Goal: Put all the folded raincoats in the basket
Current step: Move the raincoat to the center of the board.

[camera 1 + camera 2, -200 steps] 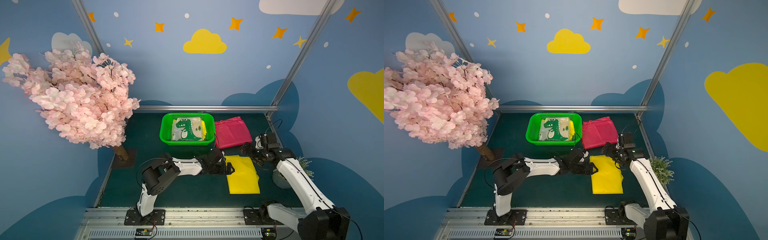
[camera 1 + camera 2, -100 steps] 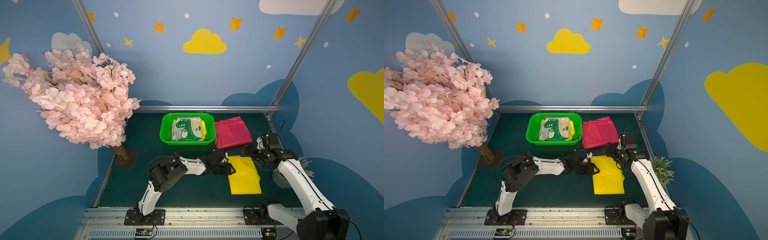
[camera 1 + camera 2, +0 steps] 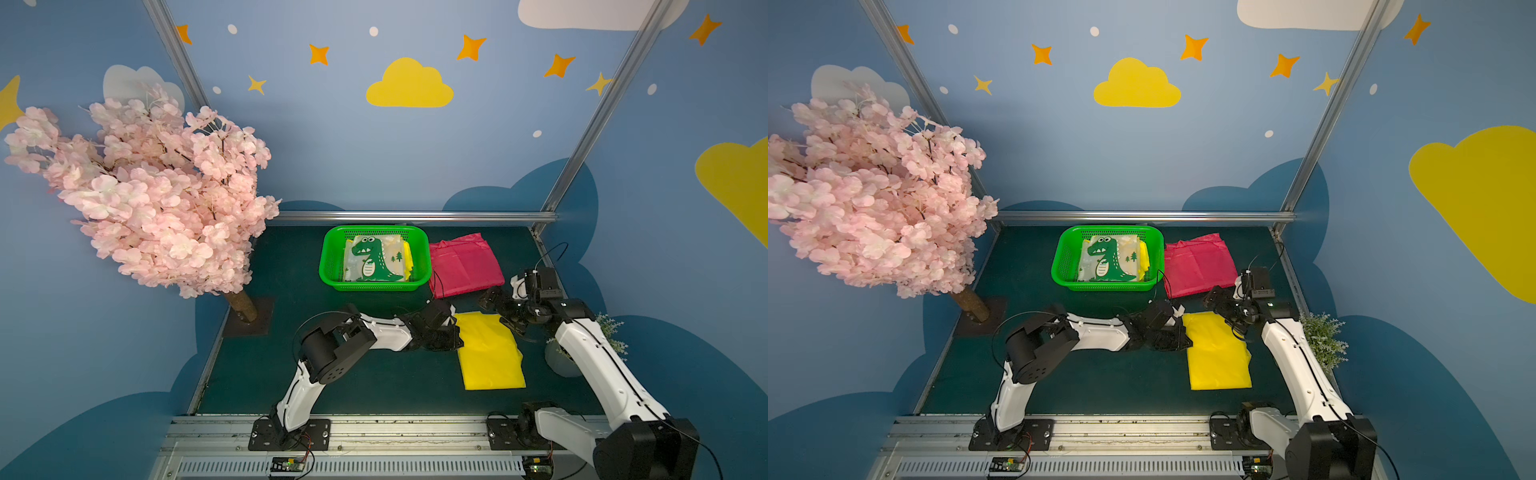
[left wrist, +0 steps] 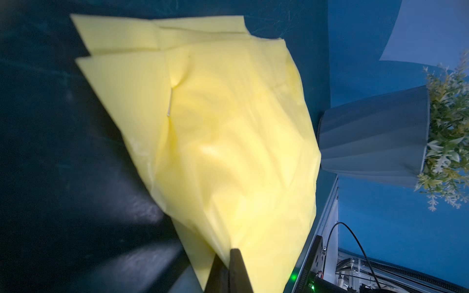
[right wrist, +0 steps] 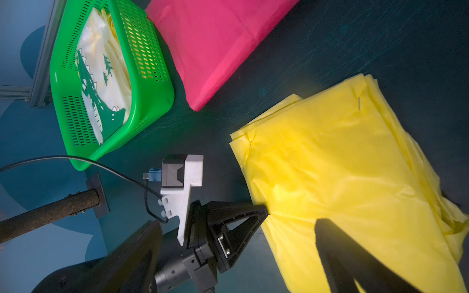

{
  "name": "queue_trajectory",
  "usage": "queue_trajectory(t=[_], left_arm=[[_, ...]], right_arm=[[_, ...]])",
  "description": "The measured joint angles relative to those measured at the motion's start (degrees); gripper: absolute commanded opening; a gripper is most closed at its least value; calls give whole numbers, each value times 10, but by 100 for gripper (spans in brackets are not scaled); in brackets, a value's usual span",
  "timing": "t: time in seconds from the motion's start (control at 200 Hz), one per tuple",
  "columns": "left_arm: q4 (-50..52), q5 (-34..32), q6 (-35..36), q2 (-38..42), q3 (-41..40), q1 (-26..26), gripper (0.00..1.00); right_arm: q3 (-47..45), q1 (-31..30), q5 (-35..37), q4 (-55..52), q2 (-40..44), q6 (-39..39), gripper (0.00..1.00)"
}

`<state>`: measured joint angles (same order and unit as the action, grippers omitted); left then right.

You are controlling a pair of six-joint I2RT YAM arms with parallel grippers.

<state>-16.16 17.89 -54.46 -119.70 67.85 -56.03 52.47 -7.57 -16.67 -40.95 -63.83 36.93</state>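
One yellow raincoat [image 3: 490, 357] lies on the near desk [image 3: 353, 382]; the left end effector [image 5: 265, 211] is clamped on its left edge, the right end effector [image 3: 503, 313] hangs wide open by its far right corner. Farther back lie a pink raincoat [image 3: 461, 266] and, left of it, the basket [image 3: 329, 253] holding a dinosaur raincoat [image 3: 374, 259]

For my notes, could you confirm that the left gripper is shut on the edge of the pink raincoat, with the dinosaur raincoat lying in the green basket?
No: the left gripper is shut on the edge of the yellow raincoat, as the right wrist view shows; the rest stands.
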Motion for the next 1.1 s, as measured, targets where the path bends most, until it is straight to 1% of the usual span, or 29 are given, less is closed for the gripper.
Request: queue_trajectory(t=[0.155, 0.365, 0.606, 0.806, 0.961, 1.096], left_arm=[[-7, -1, -1, 26, -49, 6, 2], [5, -1, 0, 130, -152, 43, 2], [64, -5, 23, 265, -246, 97, 2], [123, -12, 44, 355, -318, 146, 2], [170, -29, 54, 396, -353, 179, 2], [187, -35, 64, 402, -358, 184, 2]], right_arm=[[0, 0, -27, 0, -1, -1, 98], [0, -11, -65, -1, -12, -11, 98], [-19, -73, -101, 0, -35, -24, 98], [-51, -114, -123, 11, -75, -27, 98], [-68, -134, -131, 27, -113, -29, 97], [-68, -156, -143, 52, -155, -32, 93]])
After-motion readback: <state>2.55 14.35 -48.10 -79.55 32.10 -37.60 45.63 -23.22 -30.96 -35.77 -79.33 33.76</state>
